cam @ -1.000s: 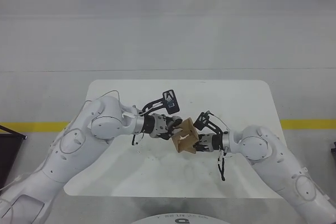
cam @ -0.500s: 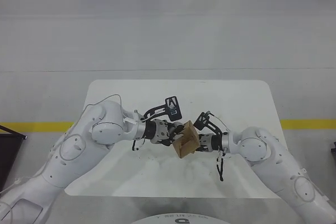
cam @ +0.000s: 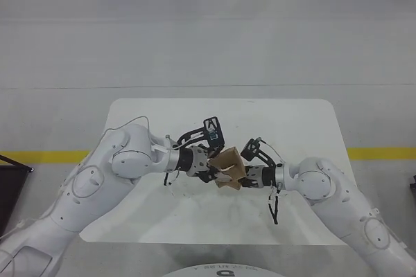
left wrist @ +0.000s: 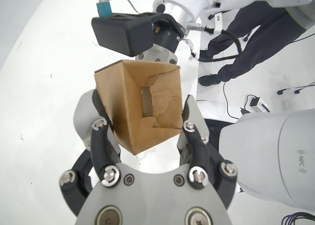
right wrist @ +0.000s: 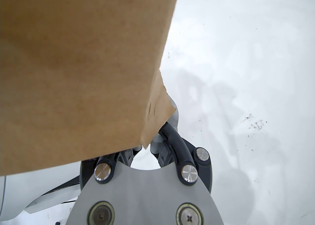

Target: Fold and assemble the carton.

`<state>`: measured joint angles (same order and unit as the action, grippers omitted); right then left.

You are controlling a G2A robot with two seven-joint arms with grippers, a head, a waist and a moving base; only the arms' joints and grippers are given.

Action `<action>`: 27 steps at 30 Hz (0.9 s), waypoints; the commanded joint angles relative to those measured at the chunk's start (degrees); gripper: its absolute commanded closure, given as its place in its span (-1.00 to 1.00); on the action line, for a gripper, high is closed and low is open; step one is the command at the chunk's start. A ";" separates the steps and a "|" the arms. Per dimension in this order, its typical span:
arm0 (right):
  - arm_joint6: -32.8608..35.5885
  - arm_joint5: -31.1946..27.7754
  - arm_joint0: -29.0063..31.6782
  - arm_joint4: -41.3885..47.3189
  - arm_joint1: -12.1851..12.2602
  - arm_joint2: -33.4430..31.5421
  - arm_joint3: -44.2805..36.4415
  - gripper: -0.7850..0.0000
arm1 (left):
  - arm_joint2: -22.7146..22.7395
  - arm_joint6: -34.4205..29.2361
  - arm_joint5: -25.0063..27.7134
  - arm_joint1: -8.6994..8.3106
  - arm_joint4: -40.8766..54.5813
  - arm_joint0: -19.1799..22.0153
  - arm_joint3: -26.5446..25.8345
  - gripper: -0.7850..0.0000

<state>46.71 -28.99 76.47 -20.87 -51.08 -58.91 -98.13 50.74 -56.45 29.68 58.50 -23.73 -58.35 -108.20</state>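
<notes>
— Turned the carton (cam: 227,165) since half a second ago?
— Yes. Tipped it from a narrow side up to a broader brown face up. Left both arms nearly in place over that half second.
— Starting at the left, then?
— Find the left end effector (left wrist: 141,96) with its fingers (left wrist: 85,112) spread wide, one on each side of the carton's near corner. Pressed against it on both sides, so gripping the carton.
— And in the middle?
— Held tilted, off the counter (cam: 291,124) and over its middle, between the two end effectors. Note a torn rectangular gap in one face. Through it, just more bare cardboard. Cannot tell about anything deeper inside.
— To the right?
— Meet the right end effector (cam: 241,180), clamped on the carton's far edge, close by its black wrist camera (left wrist: 123,36). From its own wrist, mostly blocked by a wide brown panel. Lets one finger (right wrist: 173,116) peek past a ragged corner.
— Around all that?
— Hanging from the right forearm, a black cable (cam: 273,206). Beyond the counter, on the floor, a yellow line (cam: 41,156) running left and right.
— Against a full second ago?
— Drawn the left upper arm slightly nearer the robot.
</notes>
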 commanded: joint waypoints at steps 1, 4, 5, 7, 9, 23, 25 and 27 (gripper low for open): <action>0.08 -0.02 -0.07 -0.13 -0.04 0.17 0.03 1.00 | 0.54 1.11 -0.16 -0.05 0.51 -0.20 -0.14 -1.00; 0.21 -0.05 -0.29 -0.16 -0.12 0.43 0.09 1.00 | 1.43 2.74 -0.02 -0.17 0.69 -0.55 -0.60 -1.00; 0.19 -0.05 -0.37 -0.18 -0.15 0.53 0.15 1.00 | 1.70 3.19 0.01 -0.21 0.68 -0.67 -0.81 -1.00; 0.04 -0.02 -0.49 0.04 -0.23 0.75 0.31 1.00 | 2.33 4.47 -0.15 -0.28 1.17 -1.15 -0.89 -1.00; -0.31 -0.45 -0.58 0.98 -0.35 1.00 0.60 1.00 | 3.19 5.82 -0.43 -0.40 1.01 -1.65 -0.99 -1.00; -0.83 -0.79 -0.86 1.56 -0.48 0.97 1.38 1.00 | 5.60 7.86 -7.48 -0.89 2.16 -5.74 -0.71 -1.00; -0.91 -0.72 -0.78 1.48 -0.49 0.97 1.30 1.00 | 5.56 6.85 -8.41 -0.94 1.41 -5.76 -0.69 -1.00; -1.11 -0.71 -0.67 1.41 -0.49 0.90 1.15 1.00 | 5.51 5.80 -9.82 -1.00 0.39 -5.81 -0.65 -1.00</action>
<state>45.66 -29.68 75.77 -19.41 -51.57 -57.98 -96.92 56.26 -50.16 20.58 57.53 -22.76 -64.15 -108.92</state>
